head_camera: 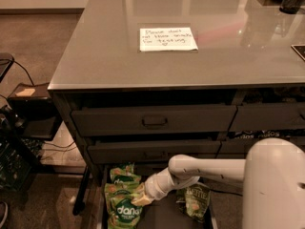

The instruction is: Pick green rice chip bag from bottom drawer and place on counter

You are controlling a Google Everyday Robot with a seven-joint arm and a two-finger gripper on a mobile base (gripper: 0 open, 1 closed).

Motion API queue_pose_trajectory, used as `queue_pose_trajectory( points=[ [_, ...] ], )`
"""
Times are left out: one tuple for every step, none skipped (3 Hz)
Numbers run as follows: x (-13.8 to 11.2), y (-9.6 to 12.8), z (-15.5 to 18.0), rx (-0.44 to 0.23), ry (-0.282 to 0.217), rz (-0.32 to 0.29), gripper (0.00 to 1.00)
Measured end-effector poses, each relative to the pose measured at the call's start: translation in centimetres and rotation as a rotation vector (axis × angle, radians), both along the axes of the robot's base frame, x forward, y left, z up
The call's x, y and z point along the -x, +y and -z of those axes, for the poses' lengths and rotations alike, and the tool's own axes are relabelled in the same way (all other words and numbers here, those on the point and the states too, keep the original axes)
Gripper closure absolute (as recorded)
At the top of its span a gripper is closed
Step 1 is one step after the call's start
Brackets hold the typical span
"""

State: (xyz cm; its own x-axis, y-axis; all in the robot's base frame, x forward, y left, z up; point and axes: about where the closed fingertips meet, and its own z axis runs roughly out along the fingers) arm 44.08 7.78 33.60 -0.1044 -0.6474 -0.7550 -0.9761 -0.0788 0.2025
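Observation:
The green rice chip bag [125, 212], bright green with white "dang" lettering, lies at the front left of the open bottom drawer [164, 217]. My gripper [139, 199] reaches down from the white arm and sits right at the bag's upper right edge. The glossy grey counter [95, 51] with its white handwritten note [167, 39] fills the upper half of the camera view.
Paler green bags [125, 175] lie behind the dang bag, and another pale bag [195, 200] lies to the right in the drawer. Two closed drawers with handles [153, 120] sit above. Cables and dark equipment [19, 128] stand at the left. My arm's white housing [274, 185] fills the lower right.

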Motion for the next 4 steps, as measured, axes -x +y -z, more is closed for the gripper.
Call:
queue_pose_trajectory(
  points=[
    [-1.2, -2.2, -4.5, -0.037, -0.008, -0.004, 1.00],
    [-2.4, -1.9, -10.2, -0.064, -0.051, -0.027, 1.00],
    [-3.6, 0.0, -16.0, -0.133, -0.122, -0.067, 1.00],
    [-4.3, 2.6, -20.6, -0.183, -0.185, -0.114, 1.00]
  ],
)
